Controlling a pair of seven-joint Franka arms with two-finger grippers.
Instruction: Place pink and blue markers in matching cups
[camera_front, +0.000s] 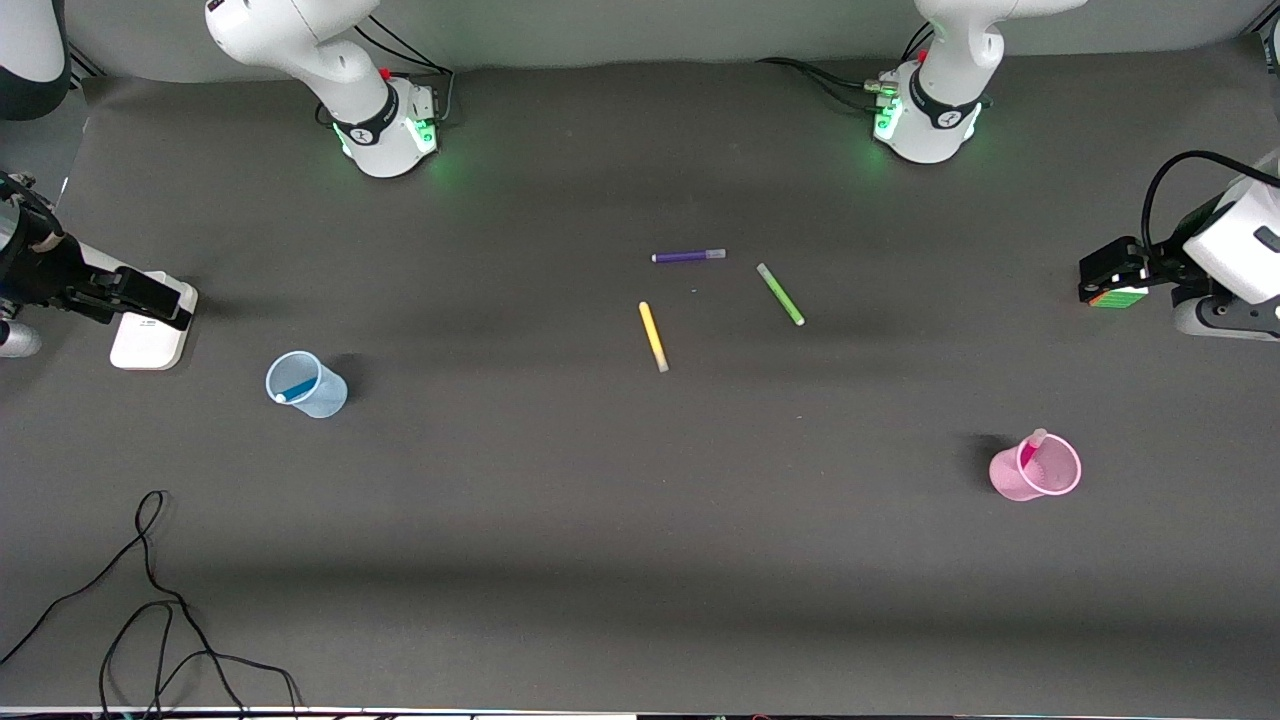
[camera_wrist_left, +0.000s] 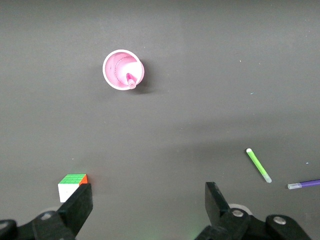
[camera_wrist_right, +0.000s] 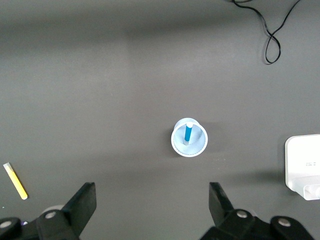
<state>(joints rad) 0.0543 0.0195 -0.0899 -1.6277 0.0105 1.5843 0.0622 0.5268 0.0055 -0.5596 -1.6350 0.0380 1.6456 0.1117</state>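
The pale blue cup (camera_front: 312, 388) stands toward the right arm's end of the table with the blue marker (camera_front: 293, 389) leaning inside it. Both also show in the right wrist view, the cup (camera_wrist_right: 189, 139) and the marker (camera_wrist_right: 188, 133). The pale pink cup (camera_front: 1040, 470) stands toward the left arm's end with the pink marker (camera_front: 1030, 450) inside it, and the left wrist view shows this cup (camera_wrist_left: 120, 70) and marker (camera_wrist_left: 130, 80) too. My left gripper (camera_front: 1105, 276) (camera_wrist_left: 148, 195) is open and empty, up over the table's end. My right gripper (camera_front: 160, 300) (camera_wrist_right: 151, 192) is open and empty over the other end.
A purple pen (camera_front: 688, 256), a green pen (camera_front: 780, 293) and a yellow pen (camera_front: 653, 336) lie mid-table. A puzzle cube (camera_front: 1118, 298) sits under the left gripper. A white box (camera_front: 148, 345) sits under the right gripper. A black cable (camera_front: 150, 600) lies near the front corner.
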